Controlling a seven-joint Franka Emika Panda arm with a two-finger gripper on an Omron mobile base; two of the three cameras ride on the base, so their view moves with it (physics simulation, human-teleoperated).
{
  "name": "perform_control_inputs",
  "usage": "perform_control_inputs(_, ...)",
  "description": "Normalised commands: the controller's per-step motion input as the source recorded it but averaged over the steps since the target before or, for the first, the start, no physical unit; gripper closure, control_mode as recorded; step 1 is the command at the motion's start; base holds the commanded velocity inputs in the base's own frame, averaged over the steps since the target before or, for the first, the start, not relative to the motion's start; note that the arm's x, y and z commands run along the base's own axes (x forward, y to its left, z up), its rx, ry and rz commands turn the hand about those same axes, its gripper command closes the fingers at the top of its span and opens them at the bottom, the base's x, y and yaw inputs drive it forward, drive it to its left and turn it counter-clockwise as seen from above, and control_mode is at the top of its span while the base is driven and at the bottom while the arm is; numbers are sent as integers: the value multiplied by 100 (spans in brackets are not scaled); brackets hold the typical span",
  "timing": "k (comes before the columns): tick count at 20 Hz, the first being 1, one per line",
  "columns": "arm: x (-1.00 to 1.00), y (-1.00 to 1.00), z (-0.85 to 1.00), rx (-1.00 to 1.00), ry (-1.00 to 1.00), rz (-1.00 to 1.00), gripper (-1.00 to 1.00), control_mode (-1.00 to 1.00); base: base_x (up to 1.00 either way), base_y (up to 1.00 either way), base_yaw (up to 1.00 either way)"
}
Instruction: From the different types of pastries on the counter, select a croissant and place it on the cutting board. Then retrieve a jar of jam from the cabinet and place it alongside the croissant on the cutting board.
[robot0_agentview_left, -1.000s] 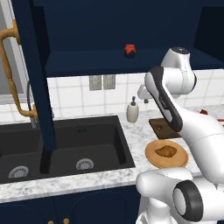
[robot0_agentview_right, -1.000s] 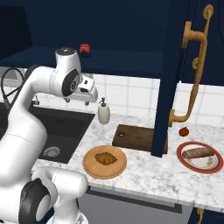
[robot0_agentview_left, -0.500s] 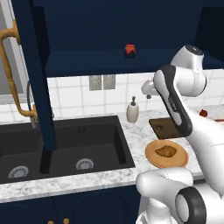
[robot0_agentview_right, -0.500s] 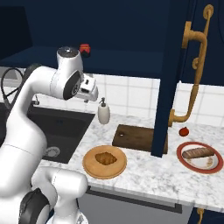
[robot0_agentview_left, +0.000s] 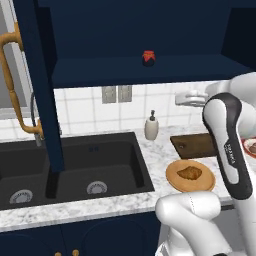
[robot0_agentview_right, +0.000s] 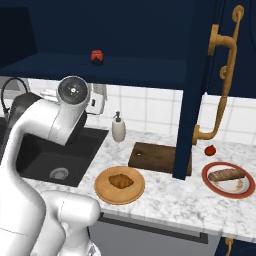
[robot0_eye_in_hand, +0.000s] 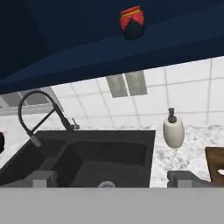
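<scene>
The jar of jam (robot0_eye_in_hand: 132, 20), small and red with a dark band, stands on the shelf of the open navy cabinet (robot0_agentview_left: 150, 75), and is also seen from both sides as jar (robot0_agentview_left: 148, 58) and jar (robot0_agentview_right: 97, 57). My gripper (robot0_eye_in_hand: 111, 181) is open and holds nothing. It hangs below the shelf and faces the tiled wall, with the jar above it. The hand (robot0_agentview_left: 186, 98) sits left of the soap bottle. The croissant (robot0_agentview_right: 121, 181) lies on a round tan plate (robot0_agentview_right: 102, 192) on the marble counter (robot0_agentview_right: 170, 197). The dark cutting board (robot0_agentview_right: 155, 156) behind it is bare.
The cabinet door (robot0_agentview_right: 197, 85) with its brass handle (robot0_agentview_right: 225, 75) stands open over the board's right end. A log-shaped roll (robot0_agentview_right: 227, 175) lies on a red plate (robot0_agentview_right: 240, 191), near a small red round object (robot0_agentview_right: 210, 149). A soap bottle (robot0_eye_in_hand: 173, 130), a black sink (robot0_eye_in_hand: 87, 157) and a faucet (robot0_eye_in_hand: 41, 113) lie below.
The arm's upper joints have swung to the right in the left base view and sunk lower in the right base view. The hand has drifted slightly right below the shelf, jaws still open.
</scene>
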Motion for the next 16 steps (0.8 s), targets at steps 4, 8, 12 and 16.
perform_control_inputs(4, -60, 19, 83, -36, -32, 0, -100, -100, 0, 0, 0)
perform_control_inputs(8, -22, 2, 100, -33, -13, -2, -100, -100, 0, 0, 0)
perform_control_inputs(12, 6, -4, 98, -23, -4, -9, -100, -100, 0, 0, 0)
perform_control_inputs(16, 6, -6, 33, 4, -20, -14, -100, -100, 0, 0, 0)
